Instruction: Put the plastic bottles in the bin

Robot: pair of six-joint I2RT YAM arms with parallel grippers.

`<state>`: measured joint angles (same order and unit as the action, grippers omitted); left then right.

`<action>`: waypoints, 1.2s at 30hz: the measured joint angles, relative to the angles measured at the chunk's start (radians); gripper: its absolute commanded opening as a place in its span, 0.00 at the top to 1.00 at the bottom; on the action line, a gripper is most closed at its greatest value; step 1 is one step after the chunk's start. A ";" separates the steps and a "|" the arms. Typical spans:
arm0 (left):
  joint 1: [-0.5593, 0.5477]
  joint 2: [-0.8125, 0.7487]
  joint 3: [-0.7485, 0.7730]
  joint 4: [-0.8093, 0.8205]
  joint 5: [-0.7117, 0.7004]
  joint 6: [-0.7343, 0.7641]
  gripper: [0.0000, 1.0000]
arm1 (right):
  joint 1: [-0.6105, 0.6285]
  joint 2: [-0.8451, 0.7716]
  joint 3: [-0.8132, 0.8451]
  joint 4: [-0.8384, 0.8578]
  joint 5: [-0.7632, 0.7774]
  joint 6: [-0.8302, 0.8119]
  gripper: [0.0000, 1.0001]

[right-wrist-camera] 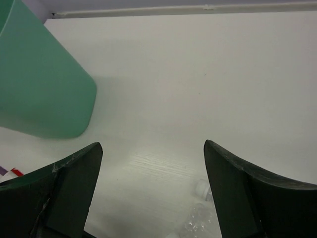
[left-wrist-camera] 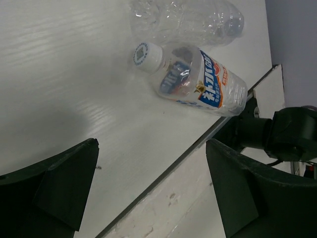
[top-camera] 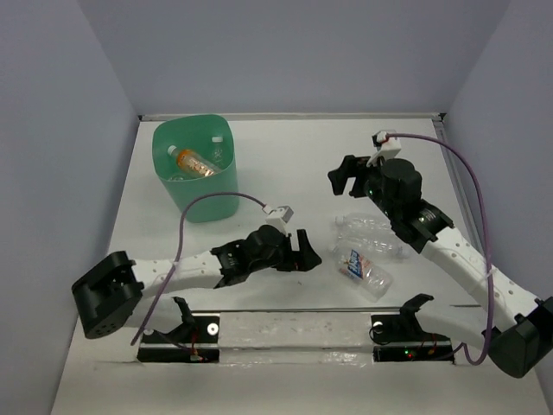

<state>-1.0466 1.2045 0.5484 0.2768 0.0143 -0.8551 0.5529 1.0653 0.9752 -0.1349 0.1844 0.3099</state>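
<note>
The mint-green bin (top-camera: pixel 197 169) stands at the far left and holds an orange bottle (top-camera: pixel 195 162) with a white cap and other bottles. It also shows in the right wrist view (right-wrist-camera: pixel 39 84). Three clear bottles lie on the table: a labelled one (top-camera: pixel 363 269), also in the left wrist view (left-wrist-camera: pixel 198 79), a crumpled unlabelled one (top-camera: pixel 370 234), also in the left wrist view (left-wrist-camera: pixel 185 20), and another unlabelled one. My left gripper (top-camera: pixel 302 251) is open and empty, left of the labelled bottle. My right gripper (top-camera: pixel 348 177) is open and empty, above the table behind the crumpled bottle (right-wrist-camera: pixel 198 215).
A metal rail (top-camera: pixel 294 327) with black mounts runs along the near edge of the table. Grey walls (top-camera: pixel 285 52) enclose the table on three sides. A purple cable (top-camera: pixel 471 181) arcs over the right arm.
</note>
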 measured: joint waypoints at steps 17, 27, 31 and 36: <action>0.016 0.536 0.145 0.443 0.037 -0.021 0.18 | 0.000 -0.153 -0.186 -0.036 -0.063 0.012 0.13; 0.024 0.626 0.145 0.607 0.052 -0.040 0.40 | 0.000 -0.154 -0.207 -0.013 -0.109 0.012 0.13; 0.027 0.647 0.142 0.628 0.065 -0.049 0.49 | 0.000 -0.154 -0.207 -0.013 -0.110 0.012 0.13; 0.033 0.657 0.128 0.659 0.082 -0.061 0.53 | 0.000 -0.154 -0.208 -0.012 -0.109 0.012 0.13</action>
<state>-1.0134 1.8614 0.6762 0.9356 0.0967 -0.9165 0.5533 0.9108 0.7670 -0.1471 0.0750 0.3222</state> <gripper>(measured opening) 0.477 0.869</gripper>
